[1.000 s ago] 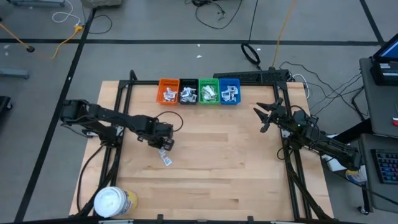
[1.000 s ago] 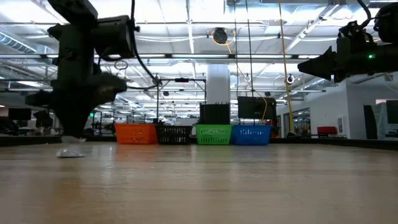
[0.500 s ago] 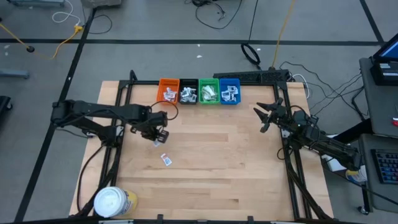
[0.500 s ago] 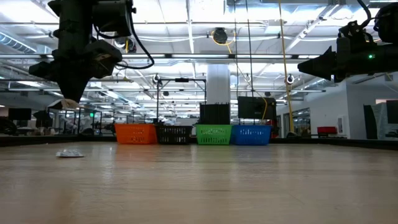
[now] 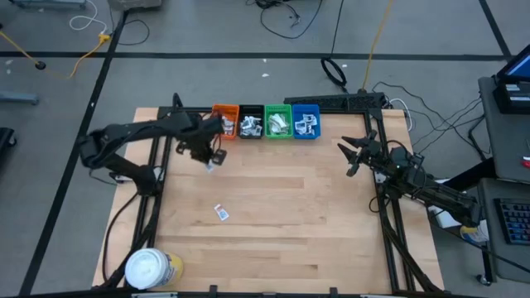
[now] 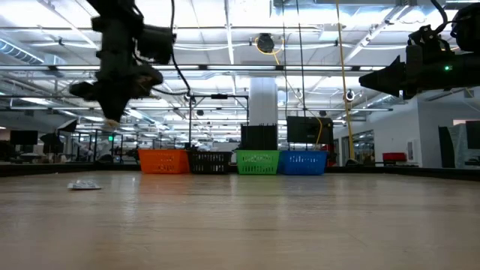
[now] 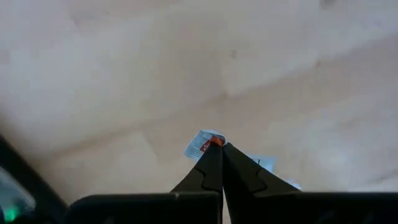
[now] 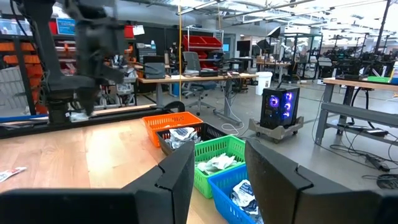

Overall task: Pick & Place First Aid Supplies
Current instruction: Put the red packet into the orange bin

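The table (image 5: 315,223) carries four bins along its far edge: orange bin (image 5: 224,117), black bin (image 5: 250,122), green bin (image 5: 277,122) and blue bin (image 5: 305,122), each already holding sorted packets. The left gripper (image 5: 209,159) hangs in the air just in front of the orange bin, jaws clenched on a small white packet (image 7: 205,144). The right gripper (image 5: 352,155) waits near the table's right edge, jaws spread and empty. One loose packet (image 5: 221,213) lies mid-table, unsorted. Judgement: the task is largely done; the carried packet awaits release, then the last one.
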`<state>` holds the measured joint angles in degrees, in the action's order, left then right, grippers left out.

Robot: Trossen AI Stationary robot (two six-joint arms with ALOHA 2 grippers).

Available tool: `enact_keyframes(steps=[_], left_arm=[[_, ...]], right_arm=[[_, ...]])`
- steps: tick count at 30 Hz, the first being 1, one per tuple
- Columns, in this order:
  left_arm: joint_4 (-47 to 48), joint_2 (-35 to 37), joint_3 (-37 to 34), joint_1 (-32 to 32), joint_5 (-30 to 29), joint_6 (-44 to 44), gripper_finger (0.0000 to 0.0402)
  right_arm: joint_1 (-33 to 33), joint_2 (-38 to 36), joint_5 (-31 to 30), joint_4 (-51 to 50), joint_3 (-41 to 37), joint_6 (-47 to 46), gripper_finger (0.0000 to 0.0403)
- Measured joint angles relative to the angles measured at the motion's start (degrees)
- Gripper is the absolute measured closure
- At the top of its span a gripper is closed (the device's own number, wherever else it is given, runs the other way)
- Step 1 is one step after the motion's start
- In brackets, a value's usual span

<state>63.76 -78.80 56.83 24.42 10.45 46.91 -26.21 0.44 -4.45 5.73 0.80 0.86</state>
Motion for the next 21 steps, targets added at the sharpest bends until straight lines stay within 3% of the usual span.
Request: enact_keyframes(steps=[7,21], left_arm=[[5.4,-8.1,9.2,11.5,-0.5,-11.7,0.0401],[11.4,-28.6,37.0,24.5,-1.0,-25.2,0.0401]], right_arm=[[0.0,0.0,0.0,0.0,0.0,0.0,0.0264],[0.0,0.0,0.0,0.0,0.0,0.0,0.0264]])
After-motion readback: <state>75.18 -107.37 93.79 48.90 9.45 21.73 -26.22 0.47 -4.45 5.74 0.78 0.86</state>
